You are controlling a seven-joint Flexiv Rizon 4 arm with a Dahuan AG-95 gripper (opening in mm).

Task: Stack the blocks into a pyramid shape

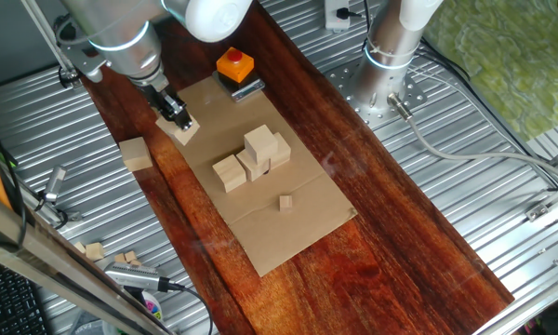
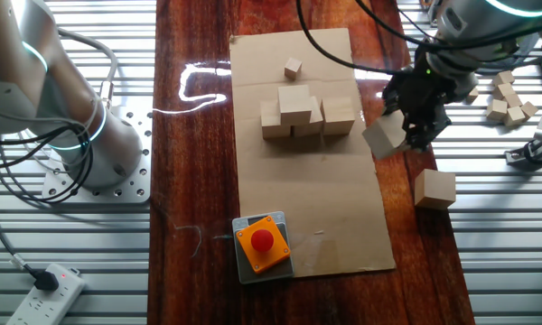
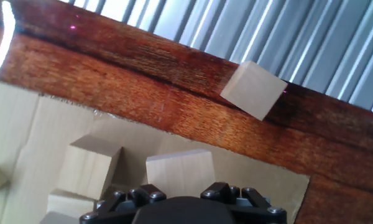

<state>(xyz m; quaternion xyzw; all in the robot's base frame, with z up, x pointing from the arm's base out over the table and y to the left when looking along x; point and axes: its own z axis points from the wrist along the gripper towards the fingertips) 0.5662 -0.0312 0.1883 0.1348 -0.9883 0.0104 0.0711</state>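
Carrying one block (image 2: 385,135) in closed fingers, the gripper (image 2: 414,129) hung above the cardboard sheet's (image 2: 298,208) edge, beside the pile (image 2: 304,116).

The pile sat on the sheet: a base row with one cube on top. It lay toward the sheet's middle from the hand, near but apart. The held cube was about level, flat face down; being a cube, it had no long axis. A spare block (image 2: 434,190) lay on the wood, outside the sheet, on the side away from the pile.
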